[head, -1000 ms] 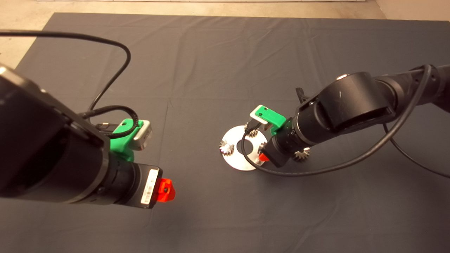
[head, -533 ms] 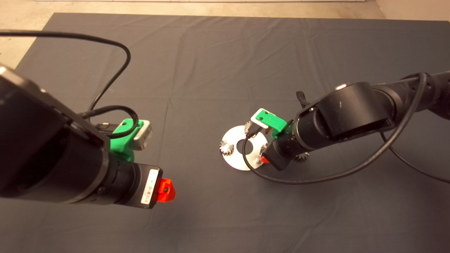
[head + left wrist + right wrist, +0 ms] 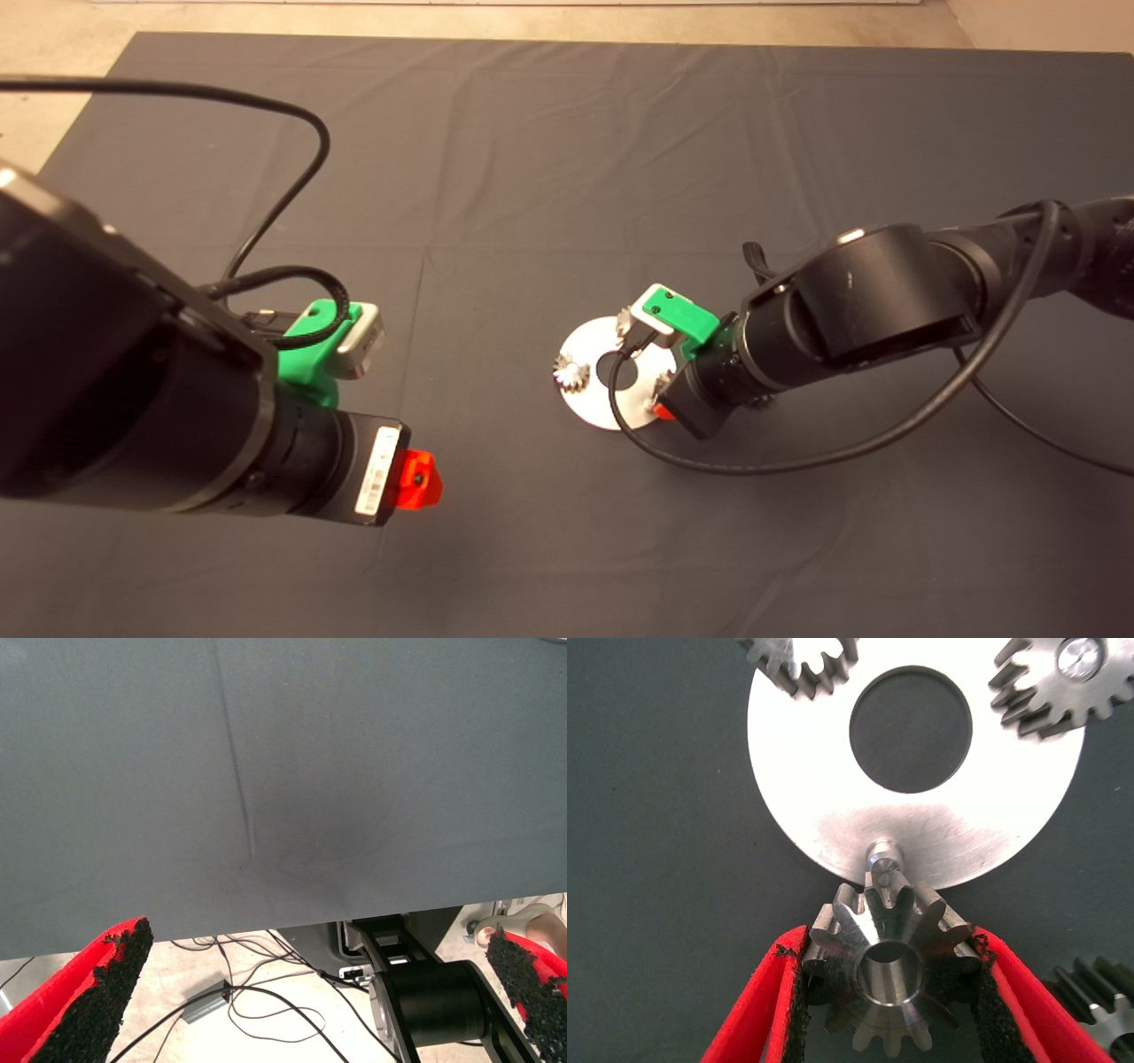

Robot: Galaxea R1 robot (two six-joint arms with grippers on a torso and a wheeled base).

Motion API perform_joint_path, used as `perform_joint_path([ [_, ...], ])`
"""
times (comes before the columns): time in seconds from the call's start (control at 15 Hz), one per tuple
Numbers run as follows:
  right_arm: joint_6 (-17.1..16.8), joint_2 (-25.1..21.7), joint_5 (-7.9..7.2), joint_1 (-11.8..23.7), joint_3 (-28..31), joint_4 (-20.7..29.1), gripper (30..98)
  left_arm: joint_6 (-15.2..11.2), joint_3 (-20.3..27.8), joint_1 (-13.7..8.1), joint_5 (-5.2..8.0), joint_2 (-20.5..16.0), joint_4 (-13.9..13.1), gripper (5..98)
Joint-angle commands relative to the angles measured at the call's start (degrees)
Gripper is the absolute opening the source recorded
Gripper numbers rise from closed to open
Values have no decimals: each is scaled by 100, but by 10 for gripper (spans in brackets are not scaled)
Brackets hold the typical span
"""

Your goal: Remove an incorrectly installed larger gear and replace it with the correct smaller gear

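Note:
My right gripper (image 3: 890, 943) is shut on the smaller gear (image 3: 890, 970), a grey steel bevel gear with a centre hole. It holds the gear just beside the bare pin (image 3: 881, 855) at the rim of the round steel plate (image 3: 833, 828). Two other small gears (image 3: 797, 660) (image 3: 1054, 682) sit on the plate's far side. The larger gear (image 3: 1099, 1001) lies on the mat close to the right finger; in the head view the right arm (image 3: 868, 310) nearly covers it. In that view the right gripper (image 3: 660, 406) is at the plate's (image 3: 585, 408) right edge. My left gripper (image 3: 416, 478) hangs open over the mat's left front.
The left wrist view shows bare dark mat (image 3: 283, 771), its edge, and floor with cables (image 3: 248, 1001) beyond. A black cable (image 3: 797, 461) loops from the right arm across the mat in front of the plate.
My right arm has shifted slightly toward the front of the mat with the small gear in its fingers. The arm now covers the larger gear in the head view. The left arm has not moved.

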Motion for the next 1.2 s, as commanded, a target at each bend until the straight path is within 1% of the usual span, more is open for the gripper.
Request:
perform_joint_path([
  [0.0, 44, 22, 35, 81, 27, -320, 408, -27, 78, -116, 755, 25, -63, 978],
  [0.33, 53, 31, 35, -35, -45, -499, 406, -18, 76, -116, 755, 25, -63, 978],
  [0.47, 53, 31, 32, -135, -66, -624, 406, -27, 76, -116, 755, 25, -63, 978],
  [0.87, 53, 66, 33, -269, -155, -733, 406, -18, 76, -116, 755, 25, -63, 978],
  [1.13, 62, 168, 35, -280, -403, -724, 405, -27, 76, -116, 755, 25, -63, 978],
])
